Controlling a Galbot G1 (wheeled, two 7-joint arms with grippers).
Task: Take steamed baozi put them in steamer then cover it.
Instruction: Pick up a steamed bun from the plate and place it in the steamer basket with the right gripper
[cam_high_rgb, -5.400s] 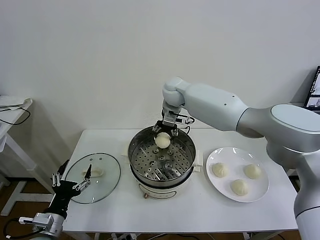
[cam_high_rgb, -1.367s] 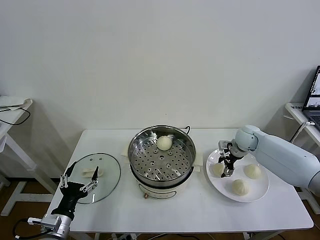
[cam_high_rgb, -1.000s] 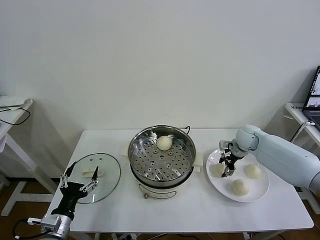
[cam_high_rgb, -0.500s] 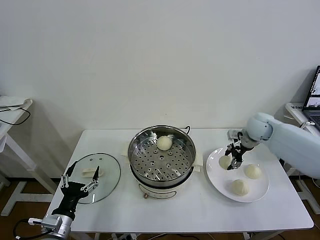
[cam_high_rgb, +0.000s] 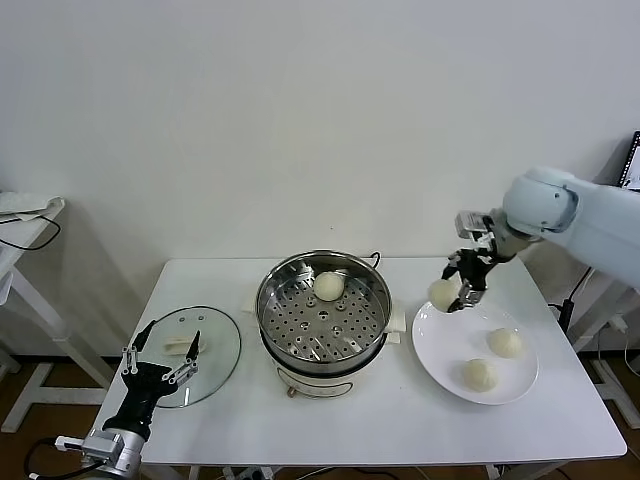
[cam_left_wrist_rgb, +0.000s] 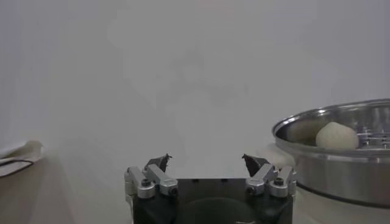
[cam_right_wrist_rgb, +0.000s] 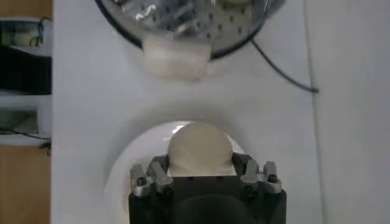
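We see one steamed baozi (cam_high_rgb: 442, 293) clamped in our right hand (cam_high_rgb: 457, 294), lifted clear above the left rim of the white plate (cam_high_rgb: 430, 350) and to the right of the steamer (cam_high_rgb: 322, 345). From the right wrist, that bun (cam_right_wrist_rgb: 199, 149) fills the space between the fingers (cam_right_wrist_rgb: 151, 176), with the plate below it. A second baozi (cam_high_rgb: 329, 285) lies on the perforated tray at the back of the steamer, which stands mid-tabletop (cam_high_rgb: 380, 420). Two more baozi (cam_high_rgb: 505, 342) (cam_high_rgb: 479, 374) rest on the plate toward the right edge of the tabletop. The glass lid (cam_high_rgb: 215, 350) lies flat near the left edge. Our left hand (cam_high_rgb: 155, 368) hangs just off the front left corner beside the lid, fingers spread wide and holding nothing.
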